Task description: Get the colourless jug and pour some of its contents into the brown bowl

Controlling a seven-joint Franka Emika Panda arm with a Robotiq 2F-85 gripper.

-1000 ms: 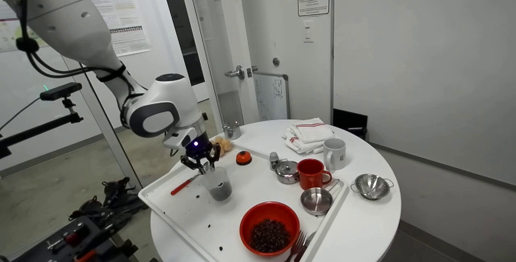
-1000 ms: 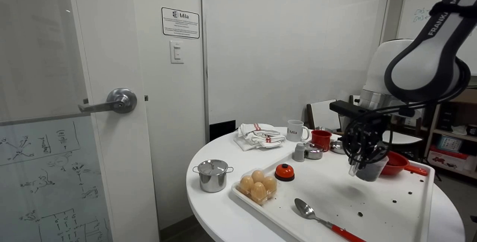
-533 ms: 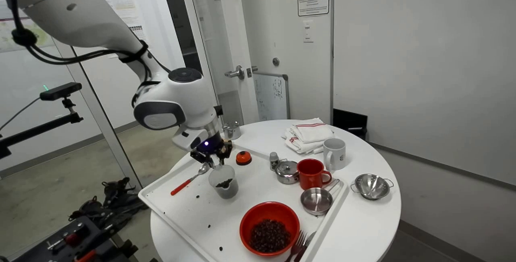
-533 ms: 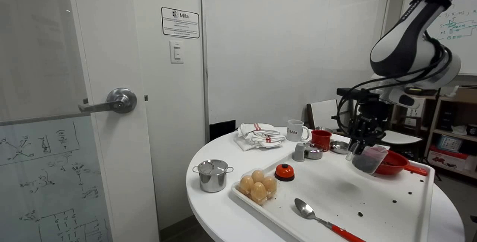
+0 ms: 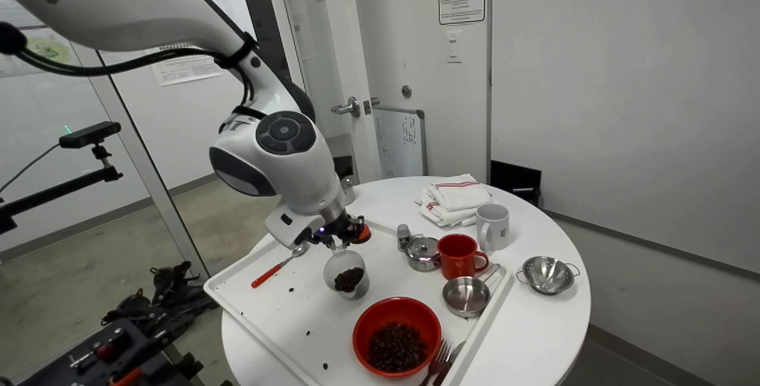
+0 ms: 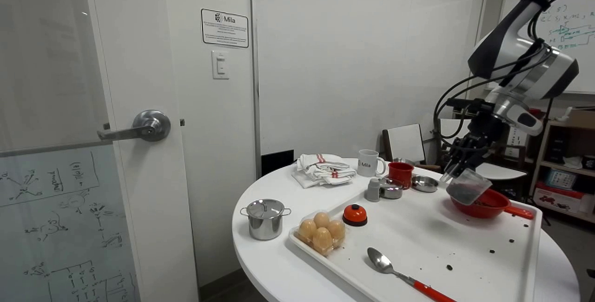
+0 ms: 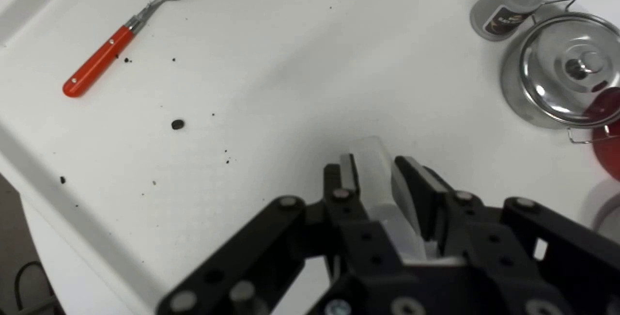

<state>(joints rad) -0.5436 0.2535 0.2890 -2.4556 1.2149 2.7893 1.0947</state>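
Note:
The colourless jug (image 5: pixel 338 263) is see-through and holds dark beans. My gripper (image 5: pixel 338 246) is shut on its handle, which shows between the fingers in the wrist view (image 7: pixel 370 174). The jug is held above the white tray, tilted, its mouth leaning toward the red bowl (image 5: pixel 396 307). In an exterior view the jug (image 6: pixel 468 187) overlaps part of the red bowl (image 6: pixel 481 211); it is behind and beside that bowl in the view with the fork. The red bowl holds dark beans. The brown bowl is hidden or out of view.
On the tray (image 5: pixel 270 339) are a red-handled spoon (image 5: pixel 278 268), an orange-topped bell (image 6: pixel 354 215), a grey shaker (image 5: pixel 404 237), a lidded pot (image 5: pixel 423 253), a red mug (image 5: pixel 456 257), a steel pan (image 5: pixel 466 296) and a fork (image 5: pixel 438 361). Eggs (image 6: pixel 322 232) sit at a corner.
My gripper has carried the jug toward the red bowl and tilted it further, so its mouth and the beans inside show more. The arm's wrist has rotated. The bowl has not moved.

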